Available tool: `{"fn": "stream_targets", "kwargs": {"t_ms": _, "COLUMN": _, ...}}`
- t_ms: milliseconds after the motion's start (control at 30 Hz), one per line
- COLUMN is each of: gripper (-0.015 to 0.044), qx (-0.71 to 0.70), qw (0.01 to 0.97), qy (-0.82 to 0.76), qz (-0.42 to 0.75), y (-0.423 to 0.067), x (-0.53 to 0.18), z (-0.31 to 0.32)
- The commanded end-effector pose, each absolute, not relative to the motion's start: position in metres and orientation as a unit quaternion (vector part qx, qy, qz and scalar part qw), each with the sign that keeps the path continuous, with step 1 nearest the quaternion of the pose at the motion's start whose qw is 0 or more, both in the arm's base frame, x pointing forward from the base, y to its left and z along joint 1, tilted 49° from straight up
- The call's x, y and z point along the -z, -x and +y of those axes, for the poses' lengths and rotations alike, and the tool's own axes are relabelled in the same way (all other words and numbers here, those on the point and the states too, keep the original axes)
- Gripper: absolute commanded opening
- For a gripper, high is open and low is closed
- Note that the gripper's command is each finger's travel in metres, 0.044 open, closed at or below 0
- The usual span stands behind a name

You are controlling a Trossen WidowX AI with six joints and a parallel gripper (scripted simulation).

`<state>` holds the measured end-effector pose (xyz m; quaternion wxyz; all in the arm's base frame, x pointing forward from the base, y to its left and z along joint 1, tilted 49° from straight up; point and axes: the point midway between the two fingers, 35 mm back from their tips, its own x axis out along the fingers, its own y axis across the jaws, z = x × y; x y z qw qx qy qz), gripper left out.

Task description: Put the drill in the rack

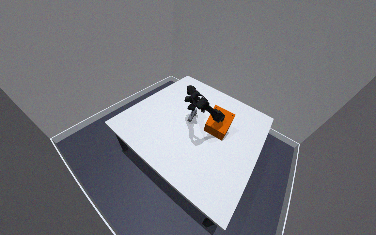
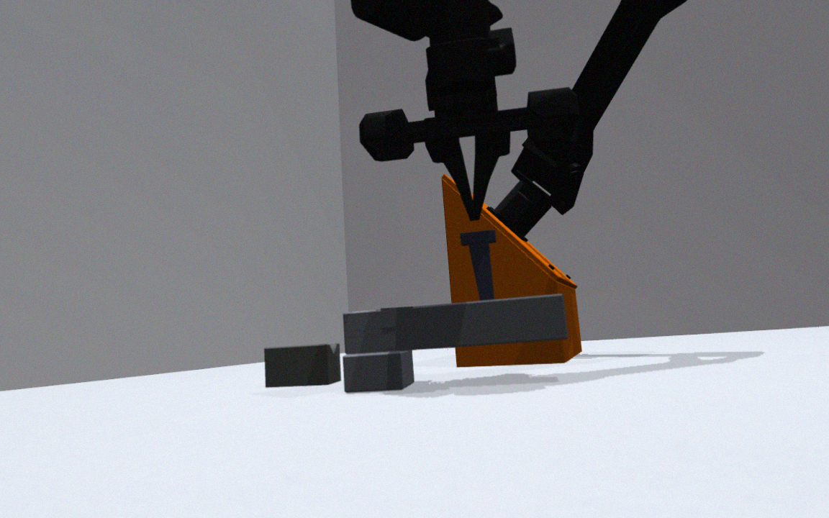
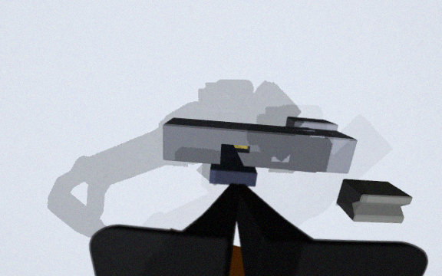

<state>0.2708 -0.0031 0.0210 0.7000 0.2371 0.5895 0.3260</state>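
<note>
Our gripper point(image 2: 475, 216) hangs just above the key point(image 2: 480, 264), fingers pressed together on nothing. The key stands upright in the grey block point(image 2: 456, 328). It looks stiff, so we would push on its flat head. The rack point(image 3: 374, 201) beside the block holds nothing.

The end effector point(image 2: 474, 216) hangs above the key point(image 2: 481, 260) (rack point(image 2: 301, 365) beside the block point(image 2: 456, 328)).
</note>
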Motion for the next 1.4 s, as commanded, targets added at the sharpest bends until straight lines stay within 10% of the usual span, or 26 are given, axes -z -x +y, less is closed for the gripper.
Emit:
{"fn": "stream_targets", "kwargs": {"t_ms": 0, "gripper": 0.0, "qx": -0.325, "qw": 0.699, "qy": -0.243, "qz": 0.589, "y": -0.271, "x": -0.019, "z": 0.0}}
{"fn": "stream_targets", "kwargs": {"t_ms": 1367, "gripper": 0.0, "qx": -0.325, "qw": 0.698, "qy": -0.249, "qz": 0.587, "y": -0.272, "x": -0.005, "z": 0.016}}
